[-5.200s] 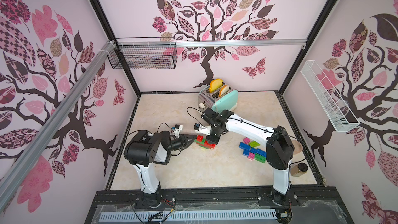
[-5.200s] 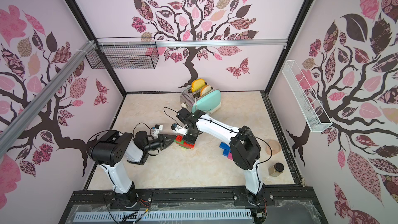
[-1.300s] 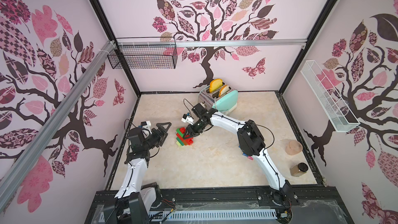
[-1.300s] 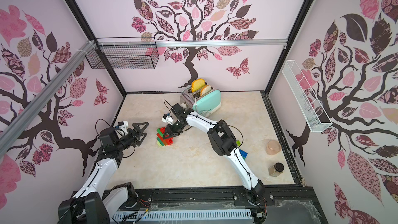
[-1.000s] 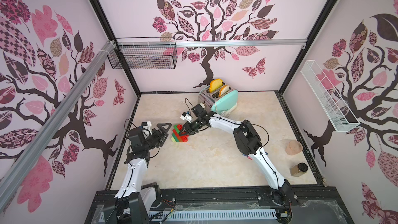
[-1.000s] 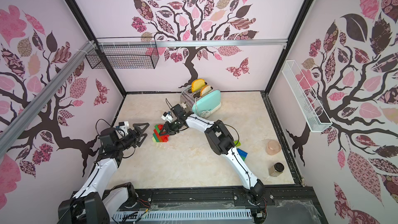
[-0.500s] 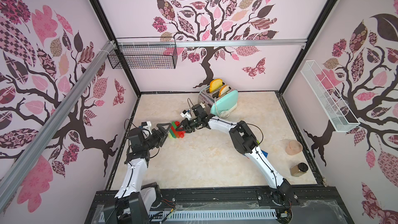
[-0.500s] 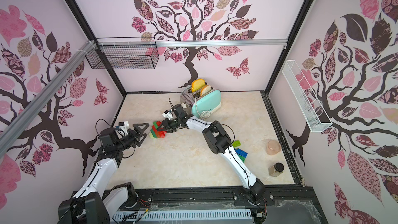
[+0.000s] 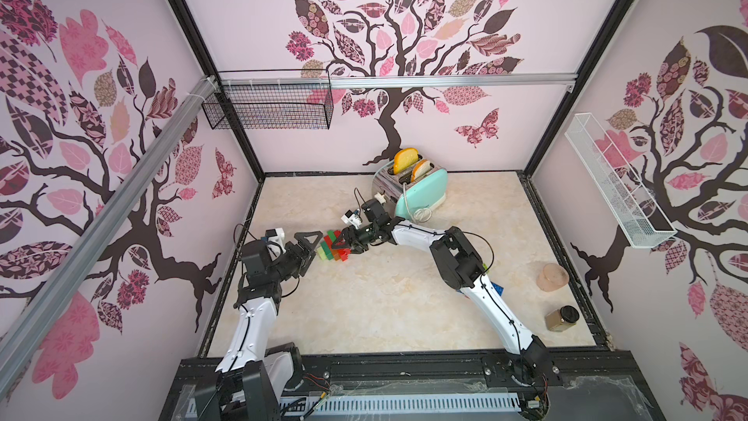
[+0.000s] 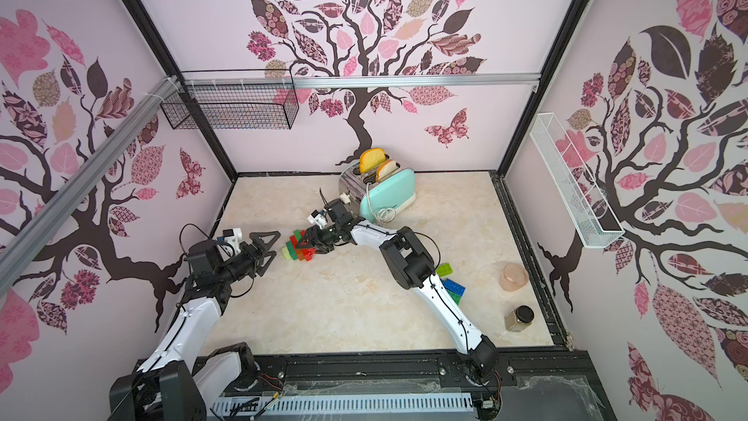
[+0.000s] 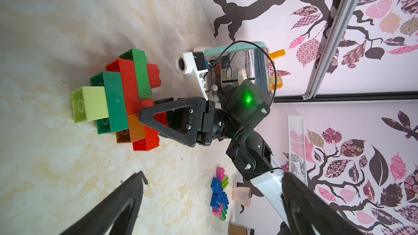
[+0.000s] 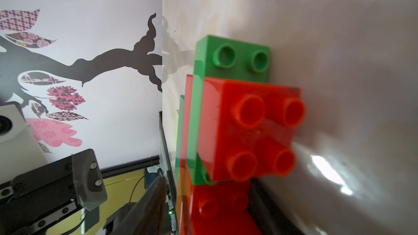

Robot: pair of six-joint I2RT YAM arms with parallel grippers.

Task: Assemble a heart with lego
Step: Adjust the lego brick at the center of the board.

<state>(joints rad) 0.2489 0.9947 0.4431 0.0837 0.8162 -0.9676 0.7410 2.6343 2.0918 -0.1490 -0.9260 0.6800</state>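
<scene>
Lego clump (image 9: 332, 245) is lying tipped on its side on the table (image 9: 384, 301), left of centre in both top views, right between the 2 grippers. Right gripper (image 9: 339, 244) is sitting at its right side w/ jaws partway apart around the red end. Can't tell if it's actually pinching or just touching tbh. Left gripper (image 9: 313, 245) is hanging just beside the lime end on the left, jaws spread wide, nothing in them.

Key bit imo: the studs are facing the right gripper, so the stack is running gripper to gripper and the long bricks are lying crosswise, upper to lower in frame. Left arm is looking nearer for the lime/green end, prob a straight reach in. Spare bricks (image 10: 451, 282) are sitting well apart, lower right by the right arm.
</scene>
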